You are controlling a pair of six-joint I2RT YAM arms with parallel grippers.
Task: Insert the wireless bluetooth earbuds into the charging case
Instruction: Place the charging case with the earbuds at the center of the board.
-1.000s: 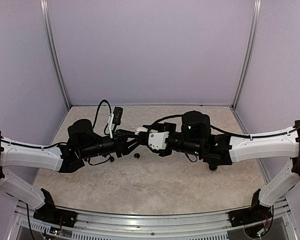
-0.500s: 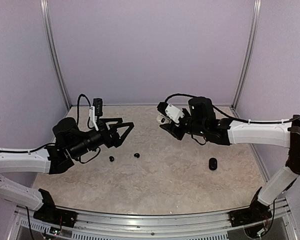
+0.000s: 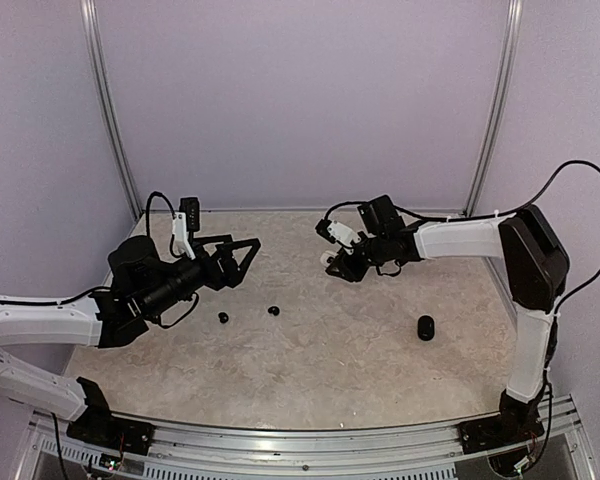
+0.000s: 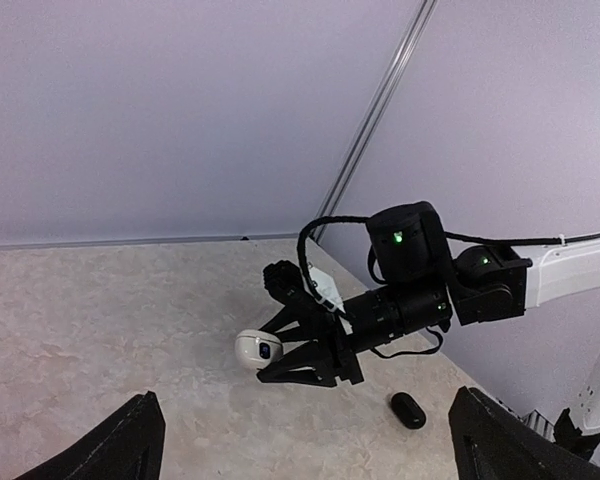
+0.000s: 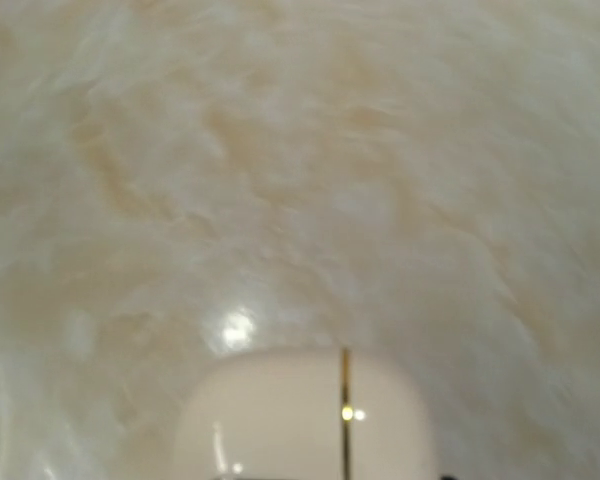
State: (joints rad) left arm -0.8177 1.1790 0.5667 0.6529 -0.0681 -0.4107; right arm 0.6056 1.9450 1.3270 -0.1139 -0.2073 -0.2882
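The right gripper point(image 3: 336, 262) has its fingers closed on the white charging case point(image 4: 253, 347). It holds the case out at the fingertips and, as far as the left wrist view shows, clear of the table point(image 3: 330, 380), probably so that it can be presented or set down for loading. In the right wrist view the case fills the bottom edge, and a thin seam with a gold glint runs straight away from the camera. Its long axis therefore seems to lie along the fingers, pointing toward the middle of the table, though the rounded shell makes this uncertain. The left gripper point(image 3: 246, 262) hangs with its fingers spread wide and empty, aimed across at the case, which suits reaching for a bud next. The left earbud point(image 3: 223, 317) and right earbud point(image 3: 273, 311) lie loose on the table, near each other and below the left gripper, well apart from the case. They are too small to tell which way they point. A black pebble-shaped case point(image 3: 426, 327) lies alone toward the right.
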